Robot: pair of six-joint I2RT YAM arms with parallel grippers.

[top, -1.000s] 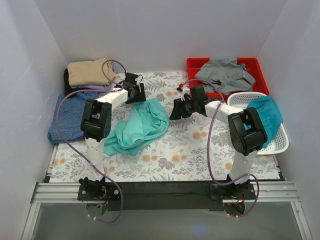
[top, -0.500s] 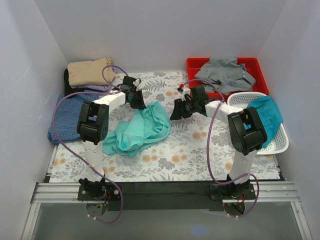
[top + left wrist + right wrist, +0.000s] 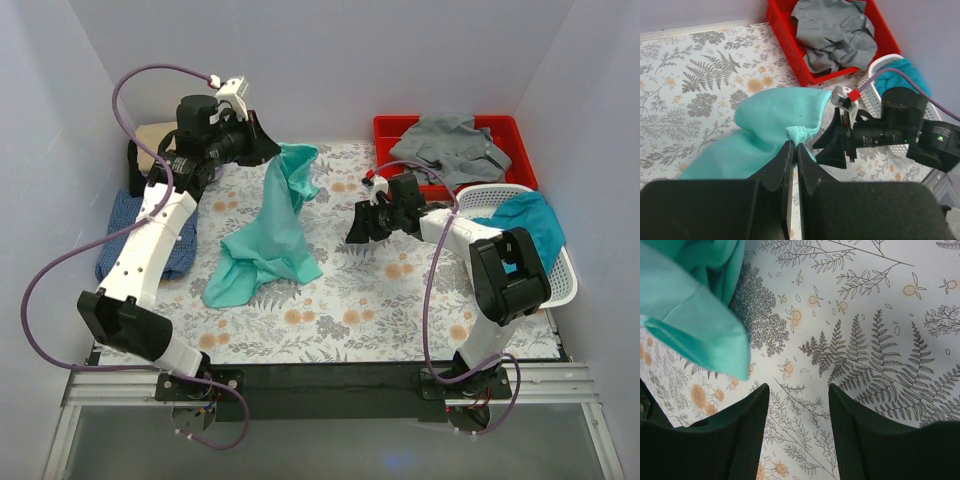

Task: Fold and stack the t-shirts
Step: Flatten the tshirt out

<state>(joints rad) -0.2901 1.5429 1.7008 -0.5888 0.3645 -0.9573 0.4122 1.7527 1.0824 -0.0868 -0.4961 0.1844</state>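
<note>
The mint green t-shirt (image 3: 276,222) hangs from my left gripper (image 3: 272,152), which is raised high at the back and shut on a bunched edge of it (image 3: 799,133). Its lower part still rests on the floral cloth (image 3: 245,280). My right gripper (image 3: 362,228) stands open low over the cloth to the right of the shirt, with nothing between its fingers (image 3: 749,425). In the right wrist view a mint green fold (image 3: 695,325) shows at upper left. A tan t-shirt (image 3: 160,140) and a blue one (image 3: 125,235) lie at the left.
A red bin (image 3: 520,150) at the back right holds a grey t-shirt (image 3: 450,145). A white basket (image 3: 562,285) at the right holds a teal t-shirt (image 3: 530,225). White walls enclose the table on three sides.
My left gripper closed on the mint green t-shirt and rose up and back, lifting it from a heap into a hanging drape. The right gripper barely moved.
</note>
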